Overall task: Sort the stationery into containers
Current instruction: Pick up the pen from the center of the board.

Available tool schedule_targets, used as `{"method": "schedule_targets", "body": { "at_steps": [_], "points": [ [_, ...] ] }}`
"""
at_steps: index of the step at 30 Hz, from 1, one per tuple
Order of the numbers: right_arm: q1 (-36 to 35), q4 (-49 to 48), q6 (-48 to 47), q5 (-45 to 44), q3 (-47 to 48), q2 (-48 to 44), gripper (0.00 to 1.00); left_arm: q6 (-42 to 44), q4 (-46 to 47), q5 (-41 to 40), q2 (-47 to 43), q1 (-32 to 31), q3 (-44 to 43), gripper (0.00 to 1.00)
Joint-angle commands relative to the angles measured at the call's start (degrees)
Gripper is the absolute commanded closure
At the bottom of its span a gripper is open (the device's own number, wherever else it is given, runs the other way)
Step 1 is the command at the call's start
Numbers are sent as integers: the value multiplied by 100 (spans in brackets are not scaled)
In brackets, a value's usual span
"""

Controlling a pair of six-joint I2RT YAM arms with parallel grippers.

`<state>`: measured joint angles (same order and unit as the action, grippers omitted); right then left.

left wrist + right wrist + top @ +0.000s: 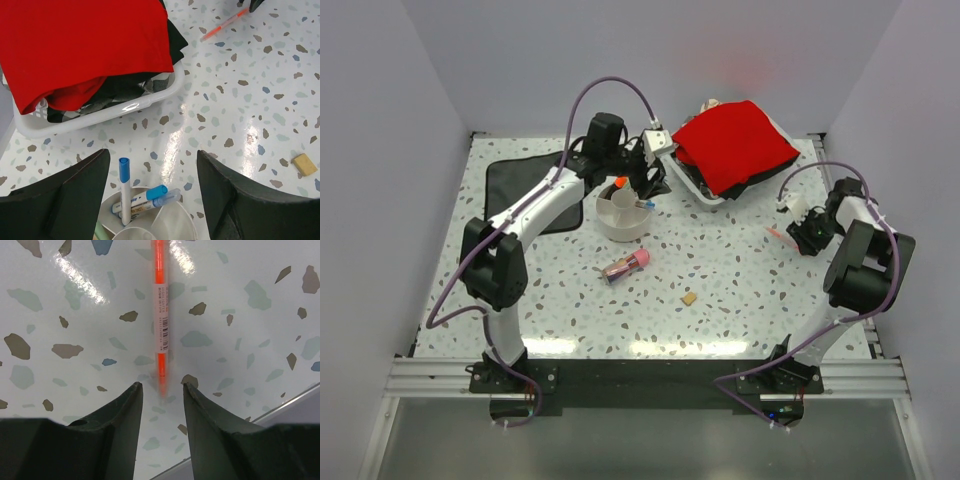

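Your right gripper [161, 387], spread, frames the near end of the orange pen [160, 315], which runs straight away; label print unreadable. Over the bowl [187, 217] your left gripper [152, 155] gapes.

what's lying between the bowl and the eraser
The pink-capped stick, on the table between the bowl and the eraser; the top view shows it.

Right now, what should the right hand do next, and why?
Probably lower the right hand and close it. Its open fingers sit either side of the end of the thin orange pen, lying flat on the table, ungripped.
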<state>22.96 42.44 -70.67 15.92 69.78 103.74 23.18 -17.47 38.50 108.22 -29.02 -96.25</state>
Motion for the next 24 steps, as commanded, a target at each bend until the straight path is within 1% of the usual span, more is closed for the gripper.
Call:
{"method": "schedule_targets", "body": {
  "at_steps": [1,2,3,6,8,11,13,14,15,16,17,18,20,21,23,24],
  "points": [
    [42,-34,-131,34,-70,75,64,-112,25,8,-21,-16,-298,25],
    [42,-51,-122,16,-70,93,65,-103,-10,-9,-21,-25,-298,25],
    [33,-51,-122,7,-78,119,69,-86,-28,-9,-21,-17,-298,25],
    [33,-51,-245,-89,-122,234,75,-77,-37,-27,-21,-25,-316,25],
    [33,-77,-324,-124,-184,252,75,-112,-37,-53,-3,-25,-324,25],
    [33,-191,-368,-186,-368,243,73,-138,-98,-80,6,-43,-360,25],
    [33,-314,-403,-221,-526,243,74,-112,-124,-115,-12,-69,-360,25],
    [33,-358,-403,-247,-561,269,77,-103,-159,-106,-29,-69,-360,25],
    [33,-350,-421,-248,-579,260,85,-86,-177,-115,-29,-78,-351,25],
    [33,-315,-421,-239,-571,243,89,-77,-195,-80,-29,-78,-351,25],
    [33,-254,-412,-230,-544,138,94,-59,-238,-62,-29,-69,-342,25],
    [24,-62,-421,-134,-431,16,100,37,-274,-27,-38,-78,-342,25],
    [-2,202,-438,33,-264,-248,100,212,-414,78,-38,-69,-342,25],
    [-89,517,-482,164,-89,-624,100,405,-458,122,-12,-78,-325,25],
    [-230,852,-779,253,131,-1021,100,573,-573,236,6,-78,-316,25],
    [-448,1167,-920,253,176,-1423,100,626,-599,272,58,-78,-342,25]
  ]
}}
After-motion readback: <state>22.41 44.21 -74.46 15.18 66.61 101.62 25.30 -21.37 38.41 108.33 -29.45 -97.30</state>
